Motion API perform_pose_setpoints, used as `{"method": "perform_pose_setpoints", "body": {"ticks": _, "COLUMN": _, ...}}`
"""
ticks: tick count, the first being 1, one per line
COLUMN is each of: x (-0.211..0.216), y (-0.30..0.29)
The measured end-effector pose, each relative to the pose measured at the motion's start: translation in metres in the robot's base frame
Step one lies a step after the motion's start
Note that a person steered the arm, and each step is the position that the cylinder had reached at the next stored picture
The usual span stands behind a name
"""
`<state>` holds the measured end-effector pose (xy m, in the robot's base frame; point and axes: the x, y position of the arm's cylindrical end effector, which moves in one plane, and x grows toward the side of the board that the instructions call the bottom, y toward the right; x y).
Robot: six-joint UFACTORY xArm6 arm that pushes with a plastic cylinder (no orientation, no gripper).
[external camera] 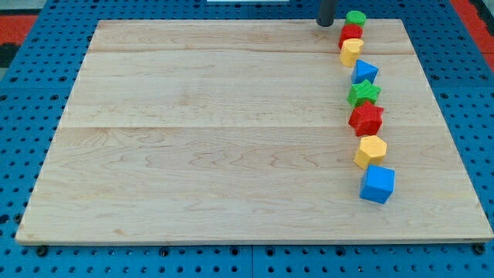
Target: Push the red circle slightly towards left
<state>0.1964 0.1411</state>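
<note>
The red circle (pixel 350 34) sits near the top right of the wooden board (pixel 216 139), between a green circle (pixel 356 18) just above it and a yellow block (pixel 351 51) just below it; the three touch in a line. My tip (pixel 326 24) is at the board's top edge, a little to the left of the green circle and up-left of the red circle, apart from both.
The line of blocks runs on down the right side: a blue triangle (pixel 364 72), a green star (pixel 363 94), a red star (pixel 366 118), a yellow hexagon (pixel 370 150) and a blue cube (pixel 377 184). Blue pegboard surrounds the board.
</note>
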Motion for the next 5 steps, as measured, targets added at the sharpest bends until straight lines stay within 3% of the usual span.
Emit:
{"method": "perform_pose_setpoints", "body": {"ticks": 2, "x": 0.008, "y": 0.000}}
{"method": "perform_pose_setpoints", "body": {"ticks": 3, "x": 0.036, "y": -0.012}}
{"method": "perform_pose_setpoints", "body": {"ticks": 5, "x": 0.133, "y": -0.075}}
